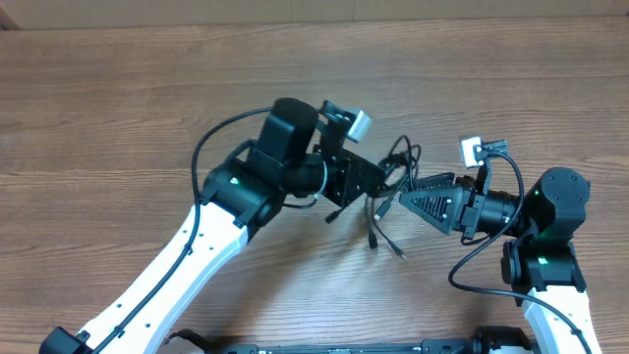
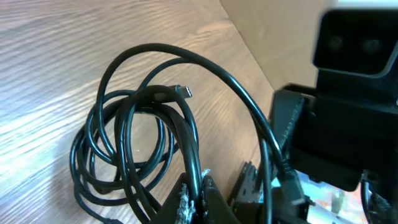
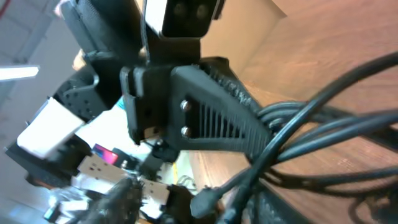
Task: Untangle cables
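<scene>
The cables [image 1: 396, 162] are a tangle of thin black cords between the two grippers at the table's middle. Two loose ends [image 1: 377, 232] trail toward the front. My left gripper [image 1: 381, 181] is shut on one strand; in the left wrist view its fingertips [image 2: 200, 198] pinch the cord, and the looped coil [image 2: 134, 146] with a small plug [image 2: 185, 92] lies beyond them. My right gripper [image 1: 399, 198] points left, its fingertips parted at the tangle. In the right wrist view the cords [image 3: 311, 124] run down into its jaws [image 3: 273, 208], with a plug [image 3: 208, 202] beside them.
The wooden table [image 1: 118, 108] stretches around the arms. The left arm's finger [image 3: 217, 121] fills the middle of the right wrist view, very near the right gripper. The right arm's camera housing [image 2: 354, 37] looms at the right of the left wrist view.
</scene>
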Motion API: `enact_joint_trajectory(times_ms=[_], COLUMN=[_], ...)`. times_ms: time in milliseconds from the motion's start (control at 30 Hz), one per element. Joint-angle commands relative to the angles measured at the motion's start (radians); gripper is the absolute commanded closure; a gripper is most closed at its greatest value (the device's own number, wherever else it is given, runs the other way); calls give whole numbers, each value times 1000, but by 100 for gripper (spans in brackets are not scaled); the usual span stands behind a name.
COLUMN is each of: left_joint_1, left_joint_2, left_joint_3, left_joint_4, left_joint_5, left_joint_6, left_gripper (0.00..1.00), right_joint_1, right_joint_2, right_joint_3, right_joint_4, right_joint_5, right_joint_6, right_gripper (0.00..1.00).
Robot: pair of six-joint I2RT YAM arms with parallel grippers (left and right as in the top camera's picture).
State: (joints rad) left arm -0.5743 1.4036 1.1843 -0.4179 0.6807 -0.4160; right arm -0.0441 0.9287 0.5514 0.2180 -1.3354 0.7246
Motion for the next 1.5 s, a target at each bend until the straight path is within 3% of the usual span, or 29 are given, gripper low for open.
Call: enact_joint_trajectory(times_ms=[0, 133, 333, 567, 733, 933, 1067, 1400, 1467], left_joint_1=[40, 57, 58, 58, 57, 35, -9, -77, -77], left_joint_2=[-3, -5, -5, -5, -5, -5, -5, -5, -5], left_joint_3=[2, 2, 2, 2, 2, 2, 2, 2, 2], left_joint_4=[-1, -27, -34, -32, -10, 98, 140, 190, 190], left_joint_5=[20, 24, 23, 26, 53, 207, 211, 224, 238], left_joint_6=[20, 20, 35, 35, 35, 58, 57, 57, 57], left_gripper=[96, 96, 96, 96, 96, 96, 96, 96, 96], right_joint_1=[3, 3, 3, 3, 3, 4, 4, 3, 3], right_joint_2=[-11, -43, -138, -276, -313, -312, -312, -312, -312], right_joint_3=[16, 17, 21, 103, 112, 112, 112, 112, 112], right_joint_4=[-4, -84, -233, -633, -619, -582, -500, -491, -491], right_joint_5=[44, 124, 255, 596, 539, 467, 379, 373, 376], right_joint_6=[37, 37, -1, -128, -120, 9, 30, 34, 35], right_gripper=[42, 34, 30, 25, 17, 23, 27, 37, 46])
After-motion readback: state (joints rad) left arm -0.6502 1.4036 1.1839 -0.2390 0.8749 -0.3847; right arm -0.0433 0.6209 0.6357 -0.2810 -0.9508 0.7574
